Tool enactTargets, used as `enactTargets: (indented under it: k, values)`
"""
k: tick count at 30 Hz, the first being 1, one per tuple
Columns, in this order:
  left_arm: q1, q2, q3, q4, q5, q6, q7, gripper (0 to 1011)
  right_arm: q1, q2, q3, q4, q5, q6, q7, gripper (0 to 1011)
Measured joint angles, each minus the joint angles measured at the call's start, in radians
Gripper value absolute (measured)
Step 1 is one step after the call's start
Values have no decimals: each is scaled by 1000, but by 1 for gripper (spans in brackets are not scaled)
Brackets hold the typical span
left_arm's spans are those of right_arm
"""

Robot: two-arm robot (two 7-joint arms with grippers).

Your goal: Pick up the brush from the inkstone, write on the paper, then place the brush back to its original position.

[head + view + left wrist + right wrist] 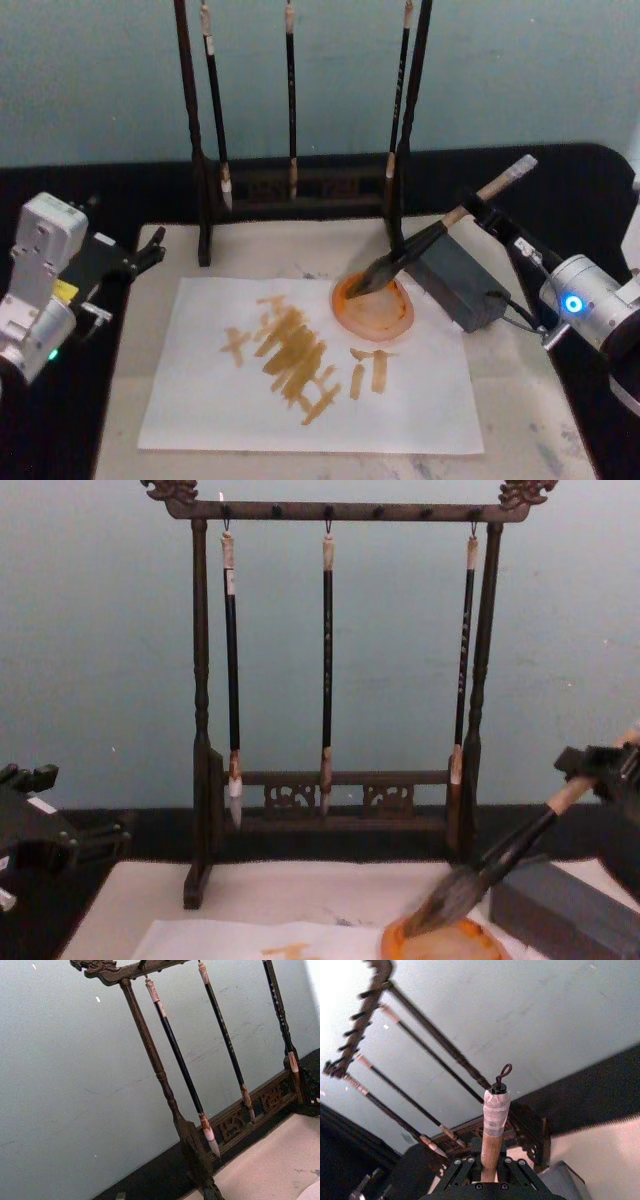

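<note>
backdrop: teal wall (100,80), cream mat (520,420)
paper (200,400): on mat
brush (425,240): tilted, bristles in orange dish (385,322), paper's far edge
right gripper (468,208): clamped on brush handle
left gripper (150,252): spread, empty, mat's left edge

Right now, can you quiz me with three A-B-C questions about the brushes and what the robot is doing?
1. Where does the tip of the big brush rest?
A. on the orange dish
B. in a cup
C. on the floor

2. How many thin brushes hang from the rack?
A. one
B. three
C. six

3. What is the right end effector doing?
A. open and empty
B. shut on the big brush
C. holding a cup

Answers:
1 A, the bristles touch the orange dish.
2 B, three hang side by side.
3 B, it clamps the tan handle, while the left end effector sits idle on the left.
</note>
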Motion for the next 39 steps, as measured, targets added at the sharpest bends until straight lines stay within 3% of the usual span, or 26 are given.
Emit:
enactTargets:
  k: [11, 24, 31, 39]
  values:
    - [0, 0, 0, 0, 0, 0, 0, 1009, -10, 54, -30, -103, -176, -77, 22, 160]
    - [0, 0, 0, 0, 0, 0, 0, 1010, -90, 149, -52, -243, -385, -164, 78, 160]
    - [0, 0, 0, 0, 0, 0, 0, 1010, -138, 193, -51, -299, -458, -184, 89, 160]
    - [0, 0, 0, 0, 0, 0, 0, 1010, -177, 219, -42, -329, -513, -190, 93, 160]
